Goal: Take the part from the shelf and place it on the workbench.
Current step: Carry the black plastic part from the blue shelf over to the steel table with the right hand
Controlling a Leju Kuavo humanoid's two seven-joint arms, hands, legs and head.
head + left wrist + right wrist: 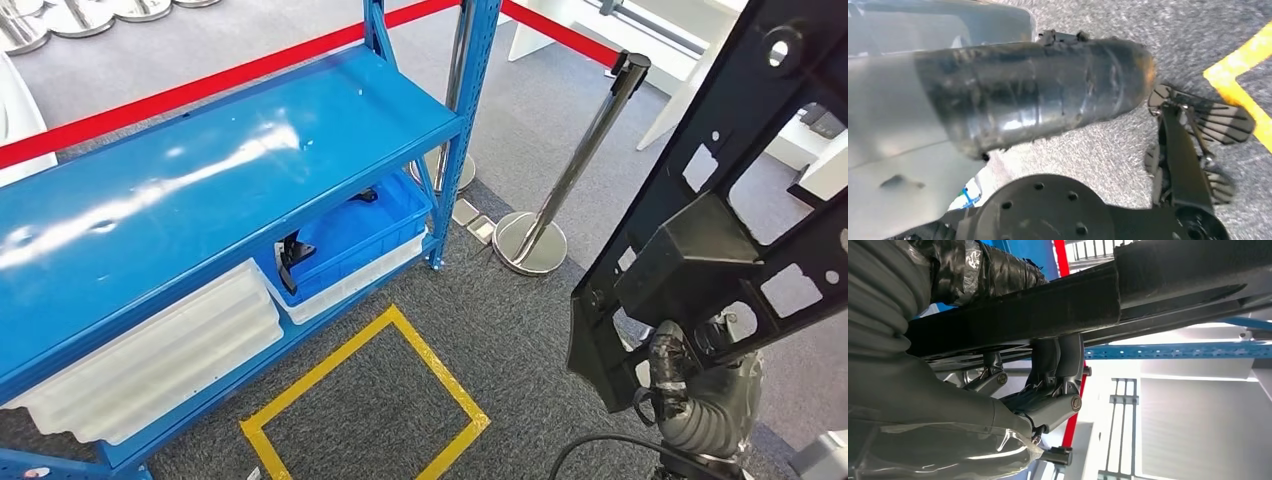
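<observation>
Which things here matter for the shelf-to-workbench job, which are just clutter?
Job:
- black part, held up by right hand
- blue shelf

Lying about:
- blue bin
- white bin
- steel post
- red belt
- yellow floor square

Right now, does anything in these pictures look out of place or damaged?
One thing stands out. In the blue bin on the lower level of the blue shelf, a black part sticks up over the bin's front corner, not lying flat inside. The right hand holds the large black part; no damage shows on it.
</observation>
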